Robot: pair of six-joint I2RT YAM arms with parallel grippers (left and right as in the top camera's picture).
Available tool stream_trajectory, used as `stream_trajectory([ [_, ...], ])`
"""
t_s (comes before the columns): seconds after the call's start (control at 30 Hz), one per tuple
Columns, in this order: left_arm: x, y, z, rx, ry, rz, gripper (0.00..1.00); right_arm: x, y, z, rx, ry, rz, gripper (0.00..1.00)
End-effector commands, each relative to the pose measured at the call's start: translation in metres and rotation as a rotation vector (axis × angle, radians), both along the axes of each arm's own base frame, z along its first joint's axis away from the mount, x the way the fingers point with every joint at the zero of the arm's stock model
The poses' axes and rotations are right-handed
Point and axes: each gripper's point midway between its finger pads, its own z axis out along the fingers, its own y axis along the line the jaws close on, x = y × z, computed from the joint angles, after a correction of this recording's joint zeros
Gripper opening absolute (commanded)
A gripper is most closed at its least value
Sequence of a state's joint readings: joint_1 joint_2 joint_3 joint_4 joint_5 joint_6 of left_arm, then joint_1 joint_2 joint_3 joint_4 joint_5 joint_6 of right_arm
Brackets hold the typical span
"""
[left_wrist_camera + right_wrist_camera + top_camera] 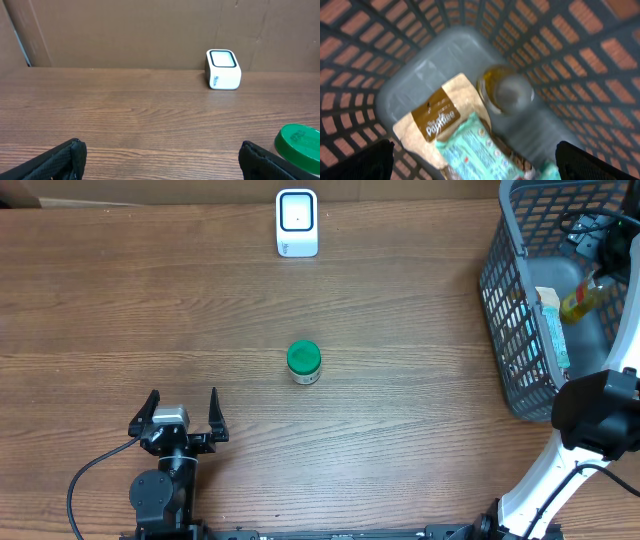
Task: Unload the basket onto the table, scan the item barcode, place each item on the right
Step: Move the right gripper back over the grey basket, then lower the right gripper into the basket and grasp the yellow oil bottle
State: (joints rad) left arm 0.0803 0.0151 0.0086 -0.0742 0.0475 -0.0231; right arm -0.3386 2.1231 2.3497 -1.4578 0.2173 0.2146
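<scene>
Both pairs of jaws stood wide open and empty, the left gripper (182, 402) at the front of the table (420, 430), the right gripper (480, 167) over the basket (510, 310). The green-lidded jar (303, 363) stood upright mid-table, well apart from the scanner (297, 222). It was probably light, rigid and smooth-sided, best pinched across its body below the lid.

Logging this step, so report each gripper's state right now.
Left gripper: open, holding nothing.
Right gripper: open, holding nothing, aimed down into the basket.
</scene>
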Motion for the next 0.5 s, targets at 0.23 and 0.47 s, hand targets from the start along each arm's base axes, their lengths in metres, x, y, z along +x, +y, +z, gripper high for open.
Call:
stream_trajectory([
  [0.23, 0.0, 0.002, 0.0, 0.002, -0.005, 0.01, 0.99, 0.018, -0.022, 0.0, -0.063, -0.044, 0.028, 1.0],
  [0.47, 0.0, 0.002, 0.0, 0.002, -0.005, 0.01, 1.0, 0.01, -0.044, -0.019, -0.051, -0.014, -0.016, 1.0],
])
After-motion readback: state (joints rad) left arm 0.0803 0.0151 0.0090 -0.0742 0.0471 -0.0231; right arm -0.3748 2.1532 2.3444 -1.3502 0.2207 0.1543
